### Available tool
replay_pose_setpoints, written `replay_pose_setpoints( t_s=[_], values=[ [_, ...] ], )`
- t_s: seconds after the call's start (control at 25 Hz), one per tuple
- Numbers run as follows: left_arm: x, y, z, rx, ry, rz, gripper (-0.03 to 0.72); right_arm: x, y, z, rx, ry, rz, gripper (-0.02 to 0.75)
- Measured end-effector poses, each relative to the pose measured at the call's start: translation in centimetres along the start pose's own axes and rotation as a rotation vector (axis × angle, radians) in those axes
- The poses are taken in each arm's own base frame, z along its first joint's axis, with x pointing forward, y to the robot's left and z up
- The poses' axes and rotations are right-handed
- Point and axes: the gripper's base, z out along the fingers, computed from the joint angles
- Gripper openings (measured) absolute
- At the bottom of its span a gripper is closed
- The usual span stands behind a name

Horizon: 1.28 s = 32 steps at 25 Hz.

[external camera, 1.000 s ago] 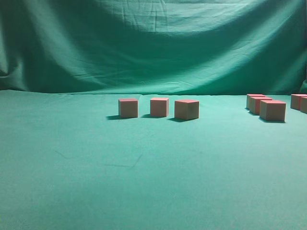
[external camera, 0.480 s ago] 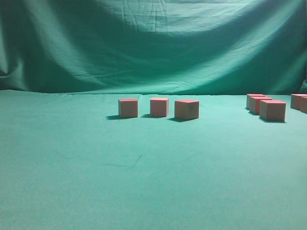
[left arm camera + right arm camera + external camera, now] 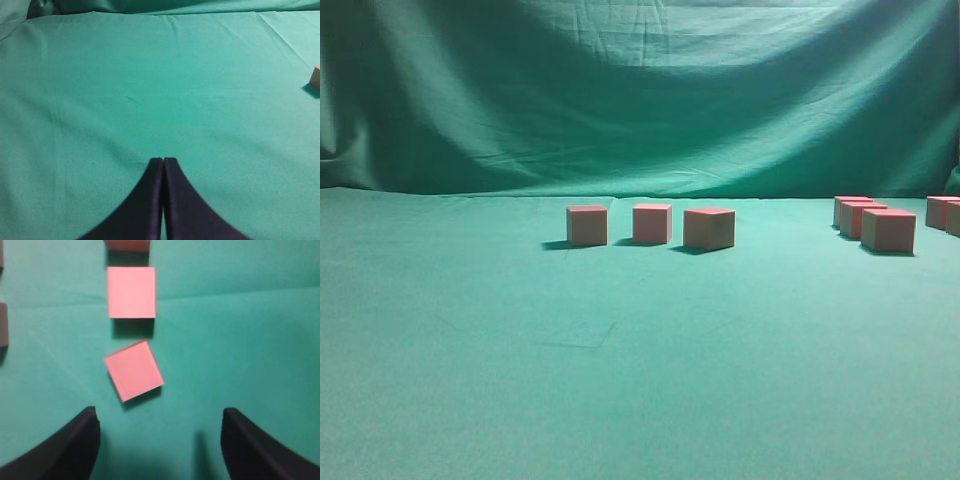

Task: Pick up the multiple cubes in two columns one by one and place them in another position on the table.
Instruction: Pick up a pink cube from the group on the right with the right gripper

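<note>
cubes (image 3: 650,225): three in a row mid-table (image 3: 620,380), rest in columns far right, none shifted over the last second | right gripper (image 3: 160,440): spread, empty, I hold it above skewed cube (image 3: 133,370) | left gripper (image 3: 163,165): clenched, idle | next pick pending

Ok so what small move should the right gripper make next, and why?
Probably ease forward and twist to line up with the nearest cube. The right gripper is open and empty above the table, and that cube sits just ahead of its fingers, turned at an angle to the next cube.
</note>
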Motion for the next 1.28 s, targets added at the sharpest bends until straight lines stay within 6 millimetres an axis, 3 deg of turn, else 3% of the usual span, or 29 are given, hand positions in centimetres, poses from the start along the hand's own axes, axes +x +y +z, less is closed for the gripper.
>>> replay_pose_setpoints(
  t_s=[0.32, 0.64, 0.72, 0.88, 0.92, 1.12, 1.28],
  values=[
    [0.0, 0.0, 0.0, 0.000, 0.000, 0.000, 0.000, -1.0, 0.5, 4.0, -0.045, 0.000, -0.046, 0.469],
    [0.0, 0.0, 0.0, 0.000, 0.000, 0.000, 0.000, -1.2, 0.6, 6.2, -0.050, 0.017, -0.040, 0.469],
    [0.0, 0.0, 0.0, 0.000, 0.000, 0.000, 0.000, -1.2, 0.7, 6.3, -0.058, 0.018, -0.031, 0.469],
    [0.0, 0.0, 0.0, 0.000, 0.000, 0.000, 0.000, -1.2, 0.7, 6.2, -0.064, 0.025, -0.025, 0.269],
    [0.0, 0.0, 0.0, 0.000, 0.000, 0.000, 0.000, -1.2, 0.7, 6.2, -0.064, 0.033, -0.025, 0.252],
    [0.0, 0.0, 0.0, 0.000, 0.000, 0.000, 0.000, -0.9, 1.1, 5.7, -0.103, 0.068, 0.015, 0.262],
    [0.0, 0.0, 0.0, 0.000, 0.000, 0.000, 0.000, -0.9, 1.5, 2.7, -0.160, 0.013, 0.065, 0.262]
  ],
)
